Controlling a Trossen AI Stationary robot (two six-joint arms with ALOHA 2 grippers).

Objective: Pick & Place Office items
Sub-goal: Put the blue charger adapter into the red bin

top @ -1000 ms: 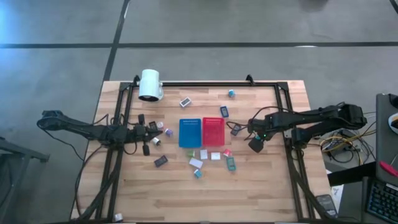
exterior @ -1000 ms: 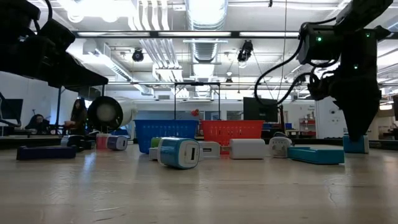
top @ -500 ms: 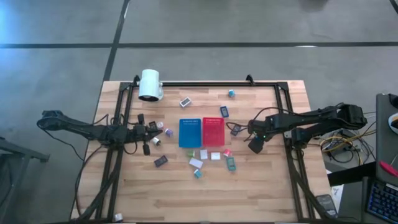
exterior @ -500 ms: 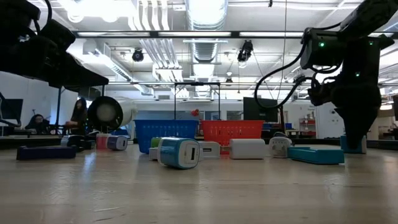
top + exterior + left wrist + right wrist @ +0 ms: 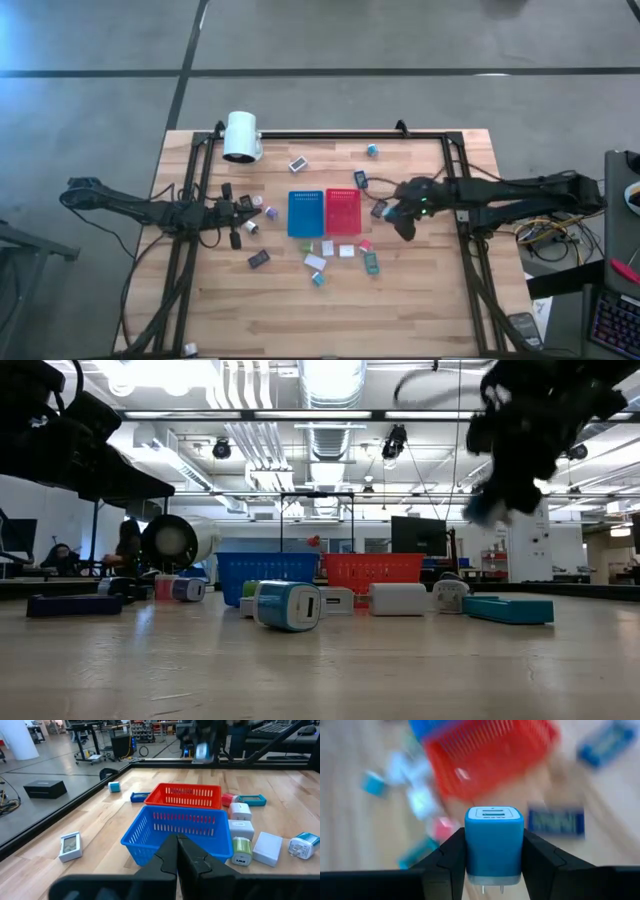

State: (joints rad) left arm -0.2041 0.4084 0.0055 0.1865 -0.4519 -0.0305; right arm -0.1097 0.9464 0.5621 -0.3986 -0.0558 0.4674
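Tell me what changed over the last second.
The right tool closed on a blue USB charger block, lifted it off the table's right side and swung toward the red tray. The left tool stayed shut and parked left of the blue tray; the trays and the other scattered items did not move.

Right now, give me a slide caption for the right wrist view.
Right gripper fingers clamp a blue USB charger block, carried above the table, right of the red tray.
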